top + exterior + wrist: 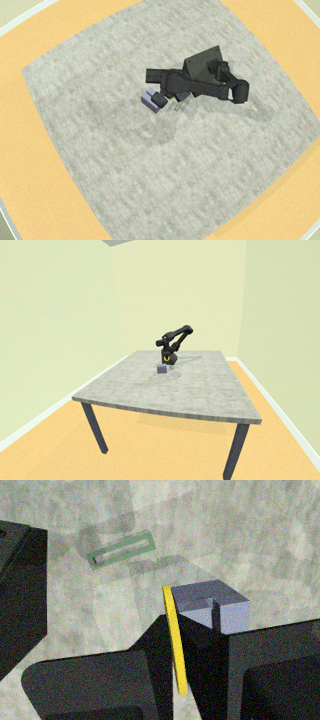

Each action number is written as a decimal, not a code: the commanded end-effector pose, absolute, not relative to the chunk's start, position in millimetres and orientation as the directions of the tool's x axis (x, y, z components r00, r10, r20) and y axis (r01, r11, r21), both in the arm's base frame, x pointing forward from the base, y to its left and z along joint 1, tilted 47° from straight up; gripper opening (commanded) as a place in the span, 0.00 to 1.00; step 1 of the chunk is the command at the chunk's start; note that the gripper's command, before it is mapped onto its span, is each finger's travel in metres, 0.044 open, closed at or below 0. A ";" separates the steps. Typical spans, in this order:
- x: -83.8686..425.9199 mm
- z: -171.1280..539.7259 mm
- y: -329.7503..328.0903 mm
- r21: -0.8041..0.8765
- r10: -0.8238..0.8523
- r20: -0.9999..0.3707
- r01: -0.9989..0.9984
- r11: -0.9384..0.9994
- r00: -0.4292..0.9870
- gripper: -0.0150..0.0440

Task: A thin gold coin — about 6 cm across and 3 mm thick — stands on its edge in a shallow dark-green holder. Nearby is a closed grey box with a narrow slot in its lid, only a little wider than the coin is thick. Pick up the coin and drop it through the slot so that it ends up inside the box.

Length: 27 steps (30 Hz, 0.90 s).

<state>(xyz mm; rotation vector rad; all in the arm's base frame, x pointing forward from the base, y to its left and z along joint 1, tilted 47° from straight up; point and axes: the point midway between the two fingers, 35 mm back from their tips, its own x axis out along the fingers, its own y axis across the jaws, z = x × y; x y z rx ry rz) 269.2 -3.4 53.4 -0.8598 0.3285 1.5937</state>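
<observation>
Table top (260,535): mottled grey, stone-like, matt, faintly rough. Coin (175,640), clamped edge-on in the gripper (176,680): flat yellow, smooth, without metallic shine. Gripper fingers: dark, matt, plastic-looking. Box (227,607), at 1 o'clock from the coin: smooth matt grey-lavender. Holder (121,550), at 11 o'clock: dull green, smooth.

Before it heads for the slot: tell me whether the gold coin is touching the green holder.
Apart. The wrist view shows the gold coin clamped edge-on in the gripper, with bare table separating it from the empty green holder.
</observation>
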 end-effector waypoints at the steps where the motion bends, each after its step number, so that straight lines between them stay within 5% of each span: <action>1: 279.9 49.5 -8.8 -0.253 0.724 -0.690 -0.941 -0.224 0.014 0.25; 27: 321.7 24.5 -25.6 -0.264 0.729 -0.684 -0.937 -0.229 0.014 0.25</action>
